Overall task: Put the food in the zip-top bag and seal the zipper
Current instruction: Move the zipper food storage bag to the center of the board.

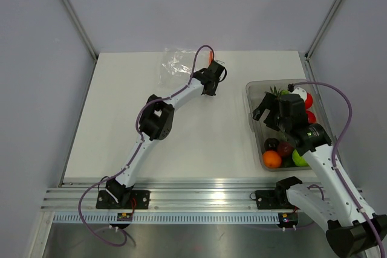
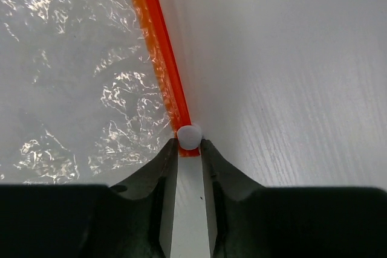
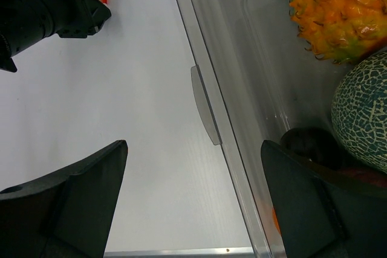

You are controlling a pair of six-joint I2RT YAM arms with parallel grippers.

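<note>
The clear zip-top bag (image 1: 175,64) lies flat at the back of the table, and no food shows inside it. Its red-orange zipper (image 2: 160,52) runs along the bag's right edge (image 1: 210,57). My left gripper (image 2: 189,143) is shut on the zipper's near end, at a small white slider (image 2: 189,136). The food lies in a clear bin (image 1: 251,98) on the right: a pineapple (image 3: 338,10), a green netted melon (image 3: 363,113), a dark piece (image 3: 314,146), and orange (image 1: 272,159), green and red pieces. My right gripper (image 3: 193,149) is open and empty, above the bin's left side.
The bin's left wall (image 3: 208,107) shows between my right fingers, with a small tab on it. White table (image 1: 199,137) lies between the bag and the bin. Grey walls enclose the table; an aluminium rail runs along the near edge.
</note>
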